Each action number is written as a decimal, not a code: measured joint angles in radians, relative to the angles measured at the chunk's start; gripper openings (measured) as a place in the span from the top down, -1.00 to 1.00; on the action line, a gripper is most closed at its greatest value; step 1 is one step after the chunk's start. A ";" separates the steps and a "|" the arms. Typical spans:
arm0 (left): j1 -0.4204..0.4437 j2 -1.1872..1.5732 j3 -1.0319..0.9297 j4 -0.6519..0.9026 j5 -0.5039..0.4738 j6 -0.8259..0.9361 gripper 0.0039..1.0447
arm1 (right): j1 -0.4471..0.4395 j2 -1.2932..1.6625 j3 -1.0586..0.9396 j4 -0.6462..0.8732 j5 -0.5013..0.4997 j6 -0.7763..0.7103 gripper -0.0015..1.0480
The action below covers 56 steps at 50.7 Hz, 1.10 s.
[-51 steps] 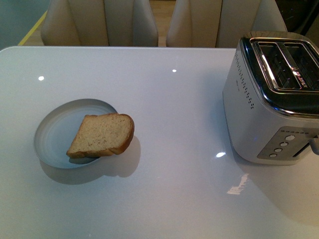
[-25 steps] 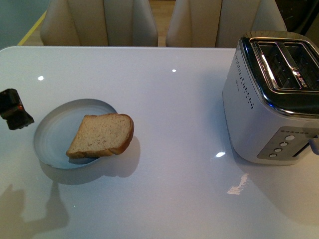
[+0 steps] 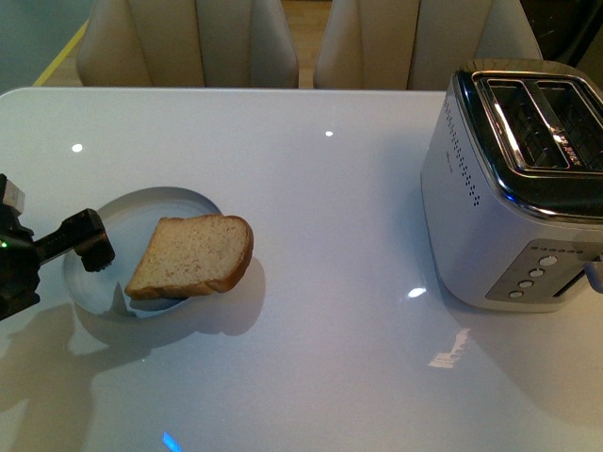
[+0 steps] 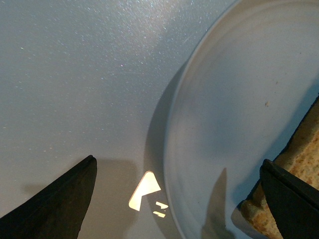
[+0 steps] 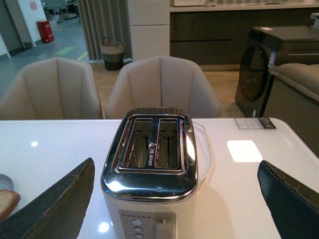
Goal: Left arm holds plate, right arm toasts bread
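While the left gripper [image 4: 177,160] hangs low at the near-left edge of the plate [image 3: 141,207], its jaws stand wide apart w/ nothing held. Only the rim lies between them: one finger over bare worktop [image 3: 330,311], the other over the plate's inside, close to the bread [image 3: 193,252]. Plate sits flat on the worktop, left of centre. The slice lies on its right half, rounded end overhanging the rim toward the toaster [image 3: 513,179].

Step in hand, I'd judge: gripping the plate rim. Best to drop straight down w/ the rim centred btwn the fingers, then close gently. Smooth plate on glossy worktop prob. slides if nudged sideways, & the inner finger shouldn't catch the crust.

Right gripper [image 5: 173,167] is also spread wide & empty, facing the toaster, well apart from the bread. Toaster's 2 slots look empty. Beyond the far edge, two beige chairs [image 3: 188,42].
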 joint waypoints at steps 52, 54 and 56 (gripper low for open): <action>-0.048 0.063 0.037 -0.020 -0.010 -0.258 0.95 | 0.000 0.000 0.000 0.000 0.000 0.000 -0.83; -0.047 0.061 0.032 -0.017 -0.006 -0.273 0.95 | 0.000 0.000 0.000 0.000 0.000 0.000 -0.83; -0.046 0.059 0.026 -0.012 -0.004 -0.282 0.95 | 0.000 0.000 0.000 0.000 0.000 0.000 -0.83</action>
